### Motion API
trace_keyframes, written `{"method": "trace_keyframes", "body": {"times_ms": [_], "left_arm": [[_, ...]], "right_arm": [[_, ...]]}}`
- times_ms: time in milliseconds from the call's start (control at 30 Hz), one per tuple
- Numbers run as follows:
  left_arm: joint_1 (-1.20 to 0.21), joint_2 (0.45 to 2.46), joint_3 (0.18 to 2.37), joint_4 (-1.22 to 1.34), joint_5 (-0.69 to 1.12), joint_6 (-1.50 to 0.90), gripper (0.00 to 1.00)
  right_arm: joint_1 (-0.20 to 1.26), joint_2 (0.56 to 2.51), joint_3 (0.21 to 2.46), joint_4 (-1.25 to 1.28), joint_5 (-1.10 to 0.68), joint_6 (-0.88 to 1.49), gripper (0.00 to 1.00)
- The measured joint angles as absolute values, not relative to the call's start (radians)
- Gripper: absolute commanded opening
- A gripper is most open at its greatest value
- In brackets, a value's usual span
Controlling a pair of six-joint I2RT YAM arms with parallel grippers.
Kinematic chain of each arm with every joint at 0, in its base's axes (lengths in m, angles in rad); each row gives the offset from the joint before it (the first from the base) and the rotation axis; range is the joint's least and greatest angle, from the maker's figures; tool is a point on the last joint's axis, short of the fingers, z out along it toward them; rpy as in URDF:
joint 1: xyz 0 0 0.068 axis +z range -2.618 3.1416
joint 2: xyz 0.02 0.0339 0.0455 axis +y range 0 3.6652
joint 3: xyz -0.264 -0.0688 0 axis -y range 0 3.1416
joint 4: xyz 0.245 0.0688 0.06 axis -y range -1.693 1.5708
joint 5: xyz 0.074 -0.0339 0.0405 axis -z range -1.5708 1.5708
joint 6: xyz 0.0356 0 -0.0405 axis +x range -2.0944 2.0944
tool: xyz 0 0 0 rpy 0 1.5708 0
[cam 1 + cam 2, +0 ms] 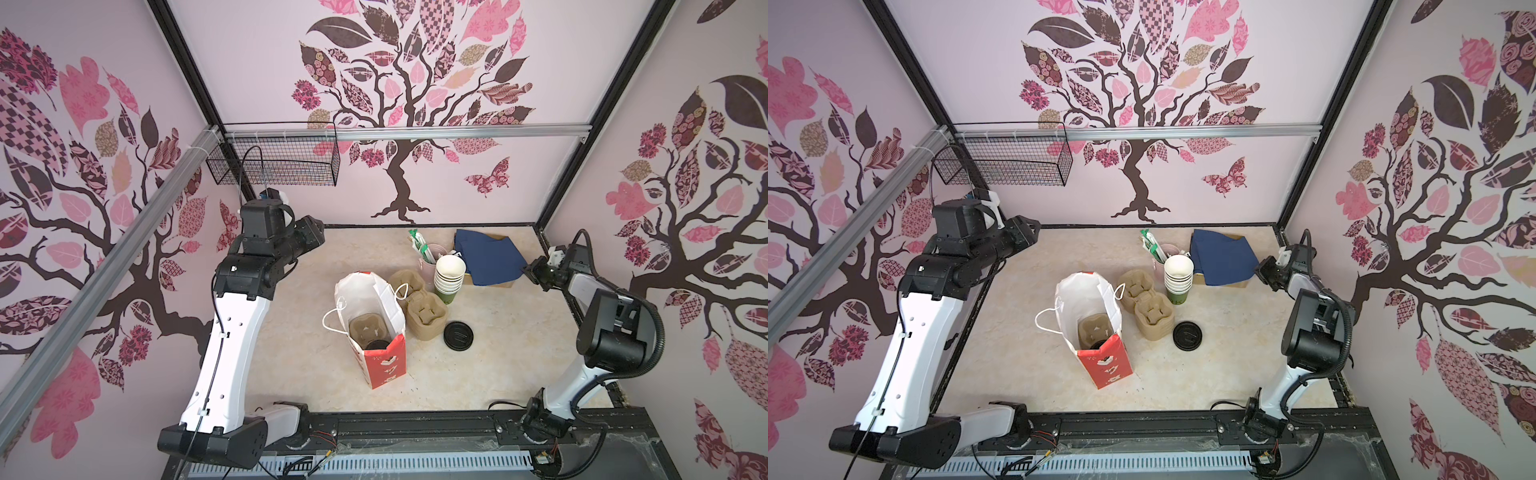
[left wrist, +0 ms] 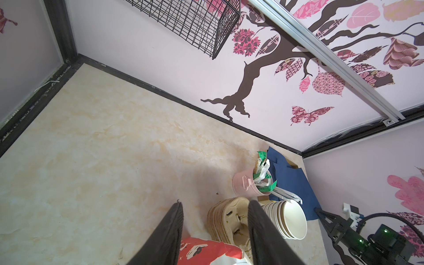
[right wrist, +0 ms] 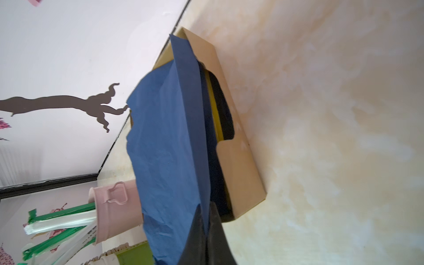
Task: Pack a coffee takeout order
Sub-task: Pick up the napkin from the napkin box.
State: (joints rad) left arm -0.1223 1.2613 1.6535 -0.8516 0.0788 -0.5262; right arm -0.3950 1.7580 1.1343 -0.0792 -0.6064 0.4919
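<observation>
Right claw (image 3: 206, 207) clamps napkin (image 3: 169, 137) edge, box (image 3: 241, 165) just beside; thin pinch may slip or drag box. Left claw (image 2: 215, 203) apart.

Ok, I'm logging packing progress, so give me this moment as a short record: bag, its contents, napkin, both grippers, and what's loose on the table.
bag: paper bag, upright, open
in bag: pulp carrier; dark round lid in its near pocket, cup beneath hidden
napkin: navy napkin, in cardboard box, not yet bagged
right gripper: shut on the napkin's edge
left gripper: open, empty, raised at the table's left
loose on table: black lid, spare carriers, cup stack, pink straw cup
</observation>
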Motion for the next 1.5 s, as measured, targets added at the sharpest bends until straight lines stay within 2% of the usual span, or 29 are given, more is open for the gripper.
{"method": "trace_keyframes", "body": {"times_ms": [467, 667, 833, 967, 1267, 1500], "left_arm": [[-0.122, 1.262, 1.663, -0.854, 0.094, -0.518, 0.5], [-0.154, 1.291, 1.741, -0.828, 0.147, -0.448, 0.55], [-0.383, 1.361, 1.823, -0.776, 0.139, -0.281, 0.66], [-0.55, 1.427, 1.875, -0.709, 0.166, -0.143, 0.81], [-0.846, 1.614, 2.034, -0.567, 0.176, 0.082, 0.88], [-0.949, 1.753, 2.117, -0.526, 0.065, 0.171, 0.91]], "right_arm": [[-0.373, 1.618, 1.335, -0.162, -0.655, 0.531, 0.0], [-0.326, 1.546, 1.452, -0.222, -0.652, 0.592, 0.0], [-0.281, 1.48, 1.574, -0.28, -0.631, 0.659, 0.0], [-0.241, 1.442, 1.657, -0.337, -0.623, 0.724, 0.0], [-0.198, 1.398, 1.766, -0.476, -0.614, 0.839, 0.0], [-0.162, 1.362, 1.779, -0.528, -0.598, 0.907, 0.0]]}}
